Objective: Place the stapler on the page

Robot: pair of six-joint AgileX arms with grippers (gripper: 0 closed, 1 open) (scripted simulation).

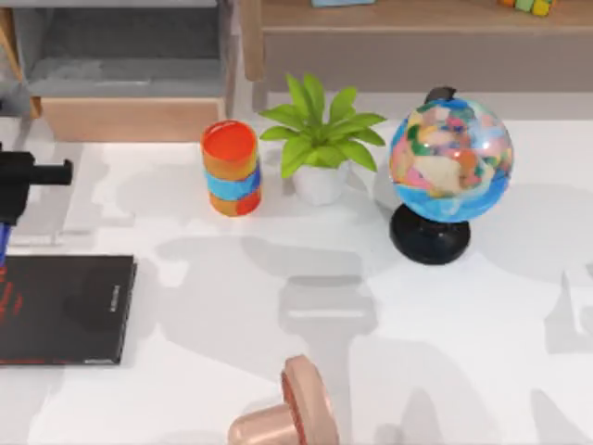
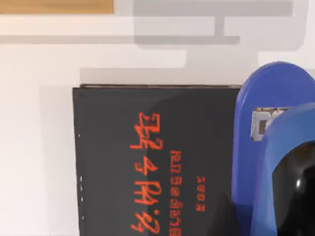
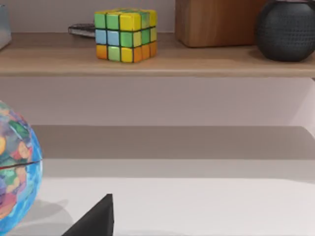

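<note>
The black page (image 1: 60,311) with red print lies flat at the table's left edge; the left wrist view shows its cover (image 2: 147,162) from close above. The blue stapler (image 2: 253,147) hangs over the page's edge, and a sliver of it (image 1: 3,243) peeks out at the far left of the top view. My left gripper (image 1: 11,209) is above the page's far corner, shut on the stapler, with one dark finger (image 2: 221,221) beside the blue body. My right gripper (image 3: 96,219) is low near the globe, facing the shelf.
A striped orange and blue cup (image 1: 231,168), a potted plant (image 1: 320,148) and a globe (image 1: 449,162) on a black stand line the back of the table. A copper bell-shaped object (image 1: 292,413) sits at the front edge. A wooden shelf (image 3: 157,61) holds a colour cube (image 3: 125,35).
</note>
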